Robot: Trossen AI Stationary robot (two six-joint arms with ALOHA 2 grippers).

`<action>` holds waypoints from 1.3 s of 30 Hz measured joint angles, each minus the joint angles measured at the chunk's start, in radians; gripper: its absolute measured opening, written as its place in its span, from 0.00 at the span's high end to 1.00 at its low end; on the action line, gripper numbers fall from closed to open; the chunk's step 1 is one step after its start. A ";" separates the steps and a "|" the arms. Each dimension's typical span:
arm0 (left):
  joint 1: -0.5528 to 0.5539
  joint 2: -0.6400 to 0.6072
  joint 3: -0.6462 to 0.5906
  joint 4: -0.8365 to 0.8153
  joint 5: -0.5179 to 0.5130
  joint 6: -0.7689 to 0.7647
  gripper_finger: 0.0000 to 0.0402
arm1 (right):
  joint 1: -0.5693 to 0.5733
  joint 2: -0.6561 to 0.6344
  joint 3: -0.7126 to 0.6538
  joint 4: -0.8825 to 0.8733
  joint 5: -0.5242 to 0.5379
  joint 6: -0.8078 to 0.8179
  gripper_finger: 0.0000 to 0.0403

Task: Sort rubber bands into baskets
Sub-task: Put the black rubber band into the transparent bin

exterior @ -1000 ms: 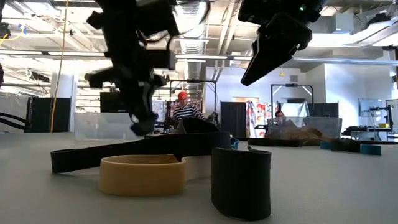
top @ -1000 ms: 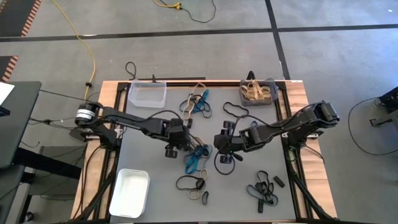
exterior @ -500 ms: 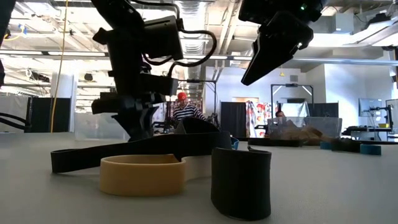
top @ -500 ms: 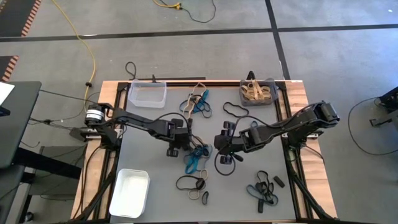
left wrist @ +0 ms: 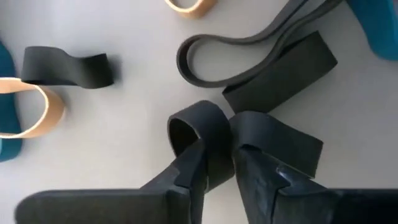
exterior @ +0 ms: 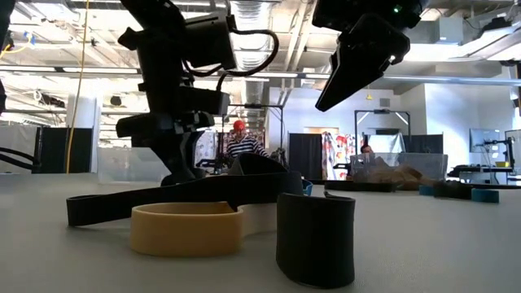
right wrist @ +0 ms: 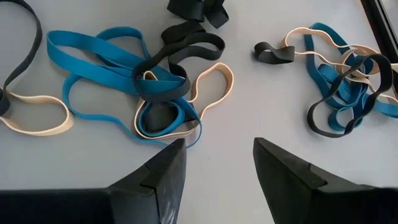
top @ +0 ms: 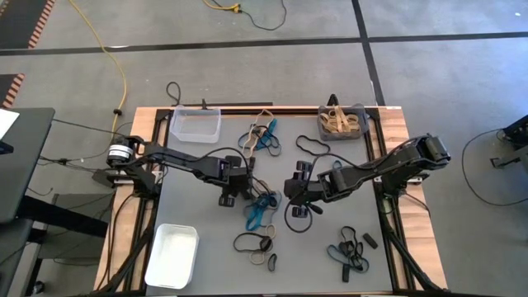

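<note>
Black, tan and blue rubber bands lie loose on the grey table: one tangle (top: 261, 137) at the far middle, a blue one (top: 261, 209) in the middle, and others (top: 347, 252) near the front right. The clear basket (top: 196, 125), the dark grey basket (top: 342, 121) holding tan bands, and the white basket (top: 172, 255) stand at the edges. My left gripper (top: 234, 194) points down at the table's middle, shut on a short wide black band (left wrist: 198, 122). My right gripper (top: 298, 198) hangs open above a blue, black and tan tangle (right wrist: 155, 93) and touches nothing. My left gripper pinches the short black band's middle fold (left wrist: 217, 138) between its two fingers. The fingers (left wrist: 189, 171) come from above, pointing steeply down. A loop of the band bulges out on one side and a flat flap (left wrist: 280, 142) on the other. The band lies on the table.
Beside the held band lie a long black loop (left wrist: 249, 59), another short black band (left wrist: 65, 65) and a tan one (left wrist: 37, 112). Close to the low camera lie a tan band (exterior: 187, 229) and an upright black band (exterior: 316, 238). People show in the room behind the table.
My left gripper has sunk a little toward the table and tipped steeper, so its fingertips have come down among the black bands. In the low view its tips stand wider now than a second ago.
</note>
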 joint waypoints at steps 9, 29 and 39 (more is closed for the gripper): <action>0.003 -0.008 0.000 -0.047 -0.070 0.016 0.99 | 0.000 0.000 0.000 0.001 0.003 0.002 0.46; 0.035 -0.065 0.000 -0.064 -0.021 -0.024 0.99 | 0.000 0.000 0.000 0.004 0.003 -0.001 0.46; 0.035 -0.065 0.000 -0.064 0.011 -0.040 0.85 | 0.000 0.000 0.000 0.004 0.003 -0.001 0.46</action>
